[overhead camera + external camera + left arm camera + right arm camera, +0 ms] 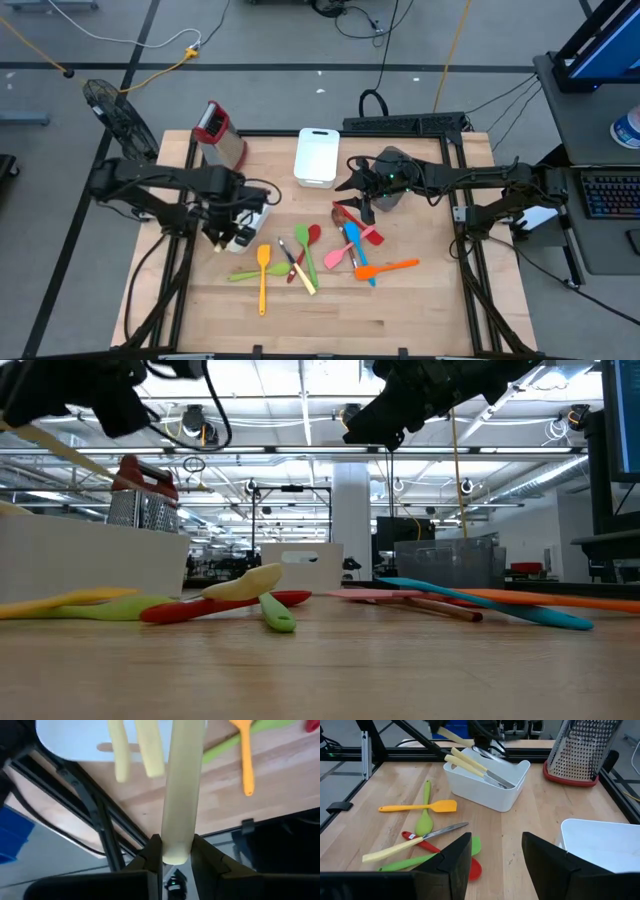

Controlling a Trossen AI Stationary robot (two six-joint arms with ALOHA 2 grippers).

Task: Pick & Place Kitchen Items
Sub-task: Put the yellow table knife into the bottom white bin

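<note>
Held item: slim pale-yellow handle (181, 785), clamped in left gripper (175, 851) above small white bin (487, 787).
Bin contents: two more pale-handled cutlery pieces (470, 764).
Right gripper (495, 851): spread apart, beside open white bin (316, 156).
Loose utensils (320, 255): coloured spoons, spatulas, right of small white bin.

Left pincer (222, 240): from above I can see its fingertips, clamping the pale-yellow handle.
Pale-yellow handle (181, 795): its far end runs off my left wrist picture.
Small white bin (250, 222): mostly hidden under the left arm.
Pink spatula (340, 256): partly covered by the blue utensil (352, 243), toward 3 o'clock.
</note>
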